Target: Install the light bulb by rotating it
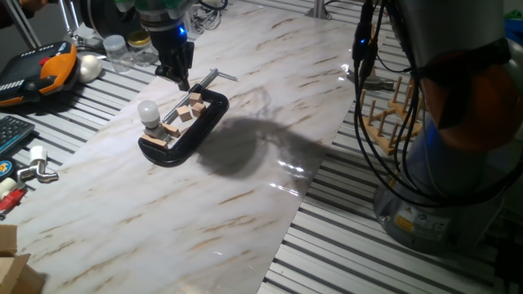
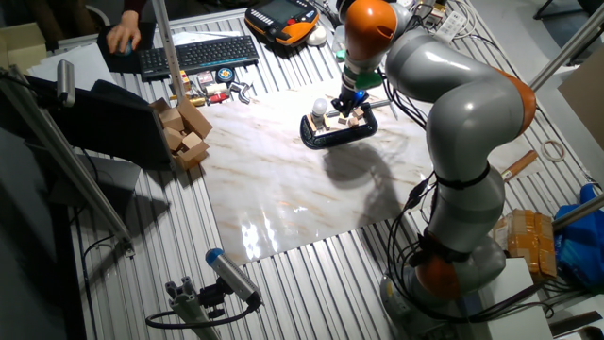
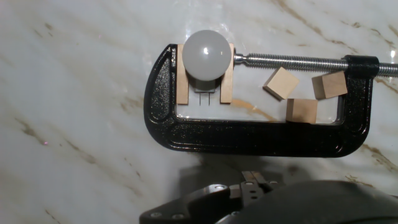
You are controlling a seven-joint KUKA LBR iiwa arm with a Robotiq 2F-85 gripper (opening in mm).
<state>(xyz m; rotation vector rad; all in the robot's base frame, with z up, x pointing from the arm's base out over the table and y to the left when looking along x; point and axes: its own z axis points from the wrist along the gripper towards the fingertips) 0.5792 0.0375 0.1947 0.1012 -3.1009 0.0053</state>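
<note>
Hovering above the black C-clamp [image 1: 184, 135], near its screw handle, the end effector [image 1: 181, 82] holds nothing; its fingers are fully shut. Three loose wooden blocks [image 3: 302, 110] are noted inside the clamp frame. Farther along, the light bulb [image 3: 208, 53] sits upright between two clamped blocks, ungrasped; rotation judged not yet begun.

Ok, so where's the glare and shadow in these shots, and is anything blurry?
In one fixed view a dark arm shadow falls beside the C-clamp, with glare streaks on the marble slab. In the other fixed view bright reflections sit near the slab's front edge. In the hand view the light bulb is sharp, while the gripper housing at the bottom is soft and dark.
</note>
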